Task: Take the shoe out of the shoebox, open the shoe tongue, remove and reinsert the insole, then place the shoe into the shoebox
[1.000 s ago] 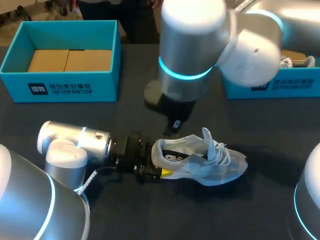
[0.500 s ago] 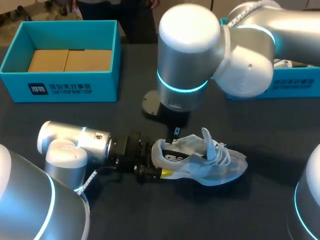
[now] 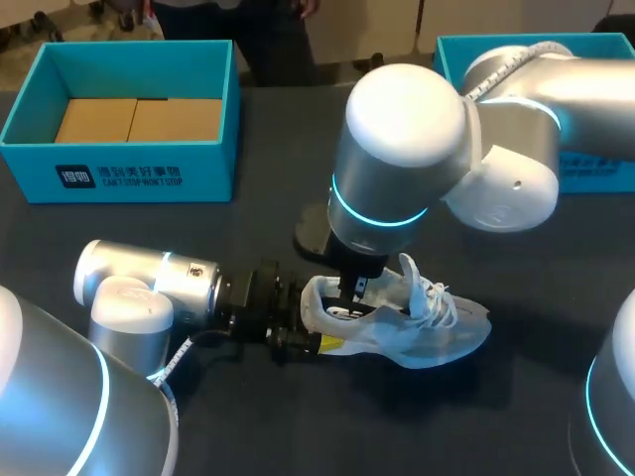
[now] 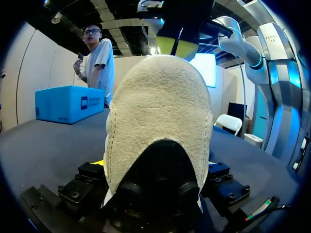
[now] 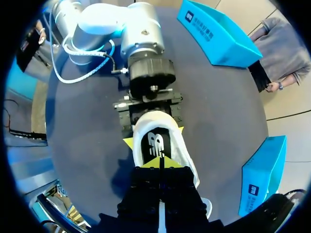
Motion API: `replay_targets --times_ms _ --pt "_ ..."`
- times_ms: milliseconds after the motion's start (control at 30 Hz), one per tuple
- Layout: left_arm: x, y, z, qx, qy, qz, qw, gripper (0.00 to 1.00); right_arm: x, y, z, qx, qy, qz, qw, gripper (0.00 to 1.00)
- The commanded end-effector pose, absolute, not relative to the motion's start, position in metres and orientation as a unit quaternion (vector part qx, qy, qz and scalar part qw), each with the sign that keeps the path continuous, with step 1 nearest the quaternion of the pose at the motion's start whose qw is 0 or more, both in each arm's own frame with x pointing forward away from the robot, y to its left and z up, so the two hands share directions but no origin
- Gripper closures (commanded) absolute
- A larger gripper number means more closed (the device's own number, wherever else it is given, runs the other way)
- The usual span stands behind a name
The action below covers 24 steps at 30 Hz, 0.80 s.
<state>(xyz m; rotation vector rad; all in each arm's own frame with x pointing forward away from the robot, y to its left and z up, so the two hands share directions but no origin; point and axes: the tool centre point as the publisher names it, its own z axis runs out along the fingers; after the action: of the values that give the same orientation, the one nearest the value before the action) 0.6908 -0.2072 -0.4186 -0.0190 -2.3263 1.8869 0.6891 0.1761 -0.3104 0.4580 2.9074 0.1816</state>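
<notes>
A white mesh shoe [image 3: 412, 322] stands upright on the dark table [image 3: 248, 416], toe pointing right. My left gripper [image 3: 317, 335] holds its heel, with a yellow-tipped finger on each side of the heel [image 5: 154, 127]. In the left wrist view the pale heel [image 4: 158, 121] fills the space between the fingers. My right gripper [image 5: 159, 162] hangs shut directly over the shoe's opening, its joined yellow tips at the black insole [image 5: 158, 141]. From the head view the right gripper [image 3: 352, 288] dips into the opening under the big wrist. Above the heel, the right gripper [image 4: 177, 47] shows its yellow tips.
A teal shoebox [image 3: 119, 174] with brown cardboard inside stands at the back left. A second teal shoebox [image 3: 595, 174] stands at the back right, mostly behind my right arm. My left arm's wrist [image 3: 159, 288] lies low along the table left of the shoe.
My right arm has come straight down, bringing its shut fingertips from above the shoe into the shoe's opening. The left gripper and the shoe have stayed put.
</notes>
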Motion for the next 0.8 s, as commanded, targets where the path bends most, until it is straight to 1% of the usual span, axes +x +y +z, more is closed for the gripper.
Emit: replay_targets --times_ms 33,233,533,667,800 --pt "0.691 -0.208 -0.418 -0.007 -0.775 0.627 0.074 1.00 0.704 0.180 -0.341 0.147 0.984 0.062 0.077 1.00" --pt "0.691 -0.208 -0.418 -0.007 -0.775 0.627 0.074 1.00 0.712 0.183 -0.356 0.127 0.989 0.044 0.062 1.00" --pt "0.691 -0.208 -0.418 -0.007 -0.775 0.627 0.074 1.00 0.704 0.183 -0.377 0.101 0.993 0.042 0.050 1.00" --pt "0.691 -0.208 -0.418 -0.007 -0.775 0.627 0.074 1.00 0.701 0.175 -0.387 0.104 0.993 0.039 0.040 1.00" --pt "0.691 -0.208 -0.418 -0.007 -0.775 0.627 0.074 1.00 0.696 0.163 -0.388 0.119 0.991 0.033 0.043 1.00"
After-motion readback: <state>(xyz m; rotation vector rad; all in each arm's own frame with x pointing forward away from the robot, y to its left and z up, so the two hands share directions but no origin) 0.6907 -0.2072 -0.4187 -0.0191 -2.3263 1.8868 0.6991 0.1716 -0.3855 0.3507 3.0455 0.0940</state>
